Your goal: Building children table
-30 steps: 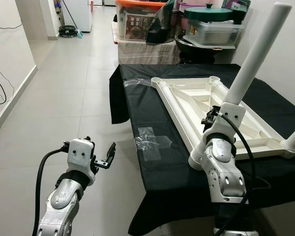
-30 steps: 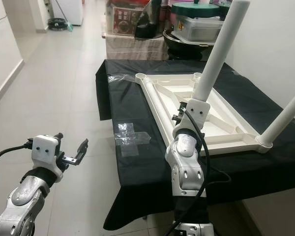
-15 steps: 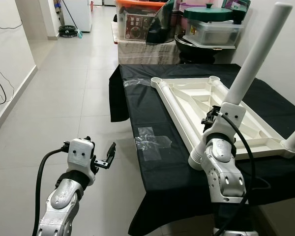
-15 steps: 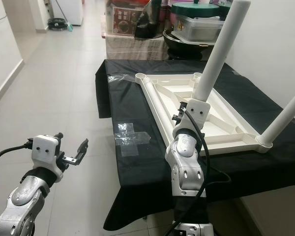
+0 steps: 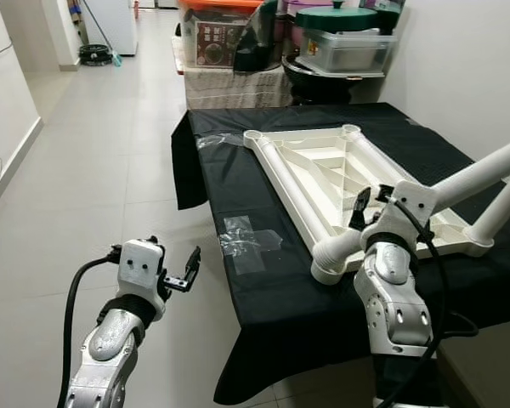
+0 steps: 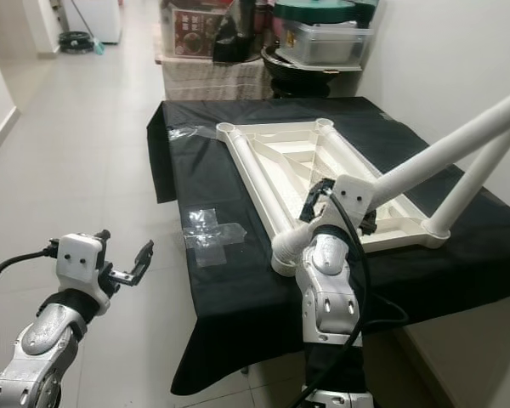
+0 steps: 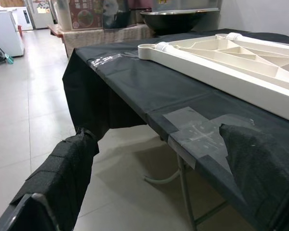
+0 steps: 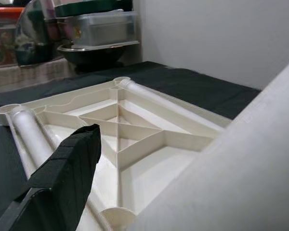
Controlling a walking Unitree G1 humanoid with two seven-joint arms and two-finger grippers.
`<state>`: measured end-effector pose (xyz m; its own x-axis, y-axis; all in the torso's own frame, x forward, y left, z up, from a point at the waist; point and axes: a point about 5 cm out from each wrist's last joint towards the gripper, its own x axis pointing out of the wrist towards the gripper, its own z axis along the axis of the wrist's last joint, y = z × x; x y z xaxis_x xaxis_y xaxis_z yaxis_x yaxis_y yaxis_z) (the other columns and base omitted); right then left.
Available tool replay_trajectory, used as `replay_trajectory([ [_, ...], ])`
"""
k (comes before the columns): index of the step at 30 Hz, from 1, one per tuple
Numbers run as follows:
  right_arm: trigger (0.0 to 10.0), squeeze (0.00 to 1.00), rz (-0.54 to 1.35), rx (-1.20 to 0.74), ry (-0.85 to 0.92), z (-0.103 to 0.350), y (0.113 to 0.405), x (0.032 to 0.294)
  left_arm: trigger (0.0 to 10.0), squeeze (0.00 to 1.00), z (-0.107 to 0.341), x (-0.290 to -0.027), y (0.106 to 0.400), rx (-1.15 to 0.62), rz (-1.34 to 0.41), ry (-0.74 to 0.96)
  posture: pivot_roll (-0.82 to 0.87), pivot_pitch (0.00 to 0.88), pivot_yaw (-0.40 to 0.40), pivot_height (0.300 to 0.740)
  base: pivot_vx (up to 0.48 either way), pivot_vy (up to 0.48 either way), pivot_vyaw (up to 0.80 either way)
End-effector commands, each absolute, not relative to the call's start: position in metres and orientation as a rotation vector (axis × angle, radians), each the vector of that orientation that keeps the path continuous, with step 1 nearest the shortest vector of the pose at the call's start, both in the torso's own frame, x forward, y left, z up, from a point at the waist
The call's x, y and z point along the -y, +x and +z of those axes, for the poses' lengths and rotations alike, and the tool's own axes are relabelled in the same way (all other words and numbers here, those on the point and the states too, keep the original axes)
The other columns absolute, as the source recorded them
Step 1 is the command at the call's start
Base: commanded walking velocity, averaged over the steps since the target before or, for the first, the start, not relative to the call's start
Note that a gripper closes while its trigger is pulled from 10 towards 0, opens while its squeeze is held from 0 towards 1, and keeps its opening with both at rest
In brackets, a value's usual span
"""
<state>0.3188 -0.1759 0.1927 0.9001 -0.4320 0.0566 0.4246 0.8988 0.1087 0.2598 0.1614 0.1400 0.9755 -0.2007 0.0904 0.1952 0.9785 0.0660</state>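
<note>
On the black table (image 5: pixel 263 297), tabletop (image 5: pixel 340 183) upside down: one leg (image 6: pixel 472 174) in. My right gripper (image 5: pixel 367 204) is open at 2nd leg (image 5: pixel 459 183), corner sockets still empty; left gripper (image 5: pixel 187 270) fingers apart.

One upturned tabletop (image 5: pixel 348 183), four table legs (image 5: pixel 484 174) (image 5: pixel 506 211), two hands (image 5: pixel 189 268) (image 5: pixel 365 204).

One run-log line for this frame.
right gripper: open at leg | tabletop: upside down on cloth | left gripper: open, idle
</note>
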Motion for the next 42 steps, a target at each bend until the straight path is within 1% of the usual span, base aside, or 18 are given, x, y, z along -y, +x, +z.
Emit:
replay_trajectory([
  [1,0.0,1.0,-0.426,0.071,0.142,0.189,0.318,0.176,10.0,0.0,0.138,-0.159,0.26,0.094,-0.211,0.062,0.09,0.0,-0.083,0.74,0.0,0.0,0.0],
  [6,0.0,1.0,-0.443,0.011,0.19,0.177,0.319,0.179,10.0,0.0,0.138,-0.159,0.26,0.096,-0.206,0.063,0.09,0.0,-0.085,0.74,0.0,0.0,0.0],
  [7,0.0,0.98,-0.45,0.008,0.193,0.177,0.319,0.18,10.0,0.0,0.139,-0.159,0.26,0.097,-0.205,0.063,0.1,0.0,-0.086,0.74,0.0,0.0,0.0],
  [8,0.0,0.27,-0.451,0.015,0.199,0.177,0.319,0.18,10.0,0.0,0.139,-0.16,0.26,0.097,-0.205,0.064,0.1,0.0,-0.086,0.74,0.0,0.0,0.0],
  [10,0.0,0.27,-0.451,0.021,0.203,0.178,0.319,0.18,10.0,0.0,0.139,-0.16,0.26,0.097,-0.204,0.064,0.1,0.0,-0.086,0.74,0.0,0.0,0.0],
  [11,0.0,0.0,-0.45,0.031,0.212,0.18,0.319,0.18,10.0,0.0,0.139,-0.16,0.26,0.097,-0.204,0.064,0.1,0.0,-0.086,0.74,0.0,0.0,0.0],
  [14,0.0,0.0,-0.445,0.052,0.223,0.183,0.32,0.18,10.0,0.0,0.138,-0.16,0.26,0.098,-0.202,0.064,0.1,0.0,-0.086,0.74,0.0,0.0,0.0],
  [18,0.0,0.0,-0.437,0.063,0.309,0.186,0.323,0.182,10.0,0.0,0.138,-0.159,0.261,0.099,-0.205,0.065,0.09,0.0,-0.085,0.74,0.0,0.0,0.0],
  [26,0.0,0.0,-0.393,0.082,0.366,0.191,0.328,0.18,10.0,0.0,0.138,-0.16,0.261,0.1,-0.204,0.067,0.1,0.0,-0.085,0.74,0.0,0.0,0.0],
  [28,0.0,0.0,-0.316,0.117,0.377,0.201,0.333,0.174,10.0,0.0,0.139,-0.159,0.262,0.103,-0.204,0.068,0.09,0.0,-0.086,0.74,0.0,0.0,0.0],
  [30,0.0,0.0,-0.188,0.167,0.359,0.215,0.338,0.165,10.0,0.0,0.14,-0.159,0.263,0.109,-0.213,0.065,0.09,0.0,-0.084,0.74,0.0,0.0,0.0],
  [32,0.0,0.0,-0.152,0.179,0.351,0.219,0.339,0.162,10.0,0.0,0.141,-0.159,0.263,0.111,-0.217,0.065,0.09,0.0,-0.084,0.74,0.0,0.0,0.0],
  [33,0.0,0.0,-0.023,0.226,0.293,0.23,0.342,0.153,10.0,0.0,0.143,-0.157,0.264,0.119,-0.248,0.061,0.09,0.0,-0.084,0.74,0.0,0.0,0.0],
  [37,0.0,0.0,0.023,0.242,0.269,0.234,0.343,0.15,10.0,0.0,0.144,-0.157,0.264,0.121,-0.261,0.059,0.09,0.0,-0.084,0.74,0.0,0.0,0.0],
  [39,0.0,0.0,0.137,0.286,0.201,0.244,0.343,0.142,10.0,0.0,0.147,-0.157,0.264,0.133,-0.282,0.055,0.09,0.0,-0.081,0.74,0.0,0.0,0.0],
  [40,0.0,0.0,0.137,0.286,0.201,0.244,0.343,0.142,10.0,0.0,0.147,-0.157,0.264,0.133,-0.282,0.055,0.09,0.0,-0.081,0.74,0.0,0.0,0.0],
  [41,0.0,0.0,0.196,0.297,0.176,0.248,0.344,0.139,10.0,0.0,0.149,-0.157,0.264,0.139,-0.299,0.055,0.09,0.0,-0.08,0.74,0.0,0.0,0.0],
  [42,0.0,0.0,0.33,0.301,0.165,0.255,0.343,0.132,10.0,0.0,0.154,-0.153,0.263,0.153,-0.362,0.045,0.09,0.0,-0.08,0.74,0.0,0.0,0.0],
])
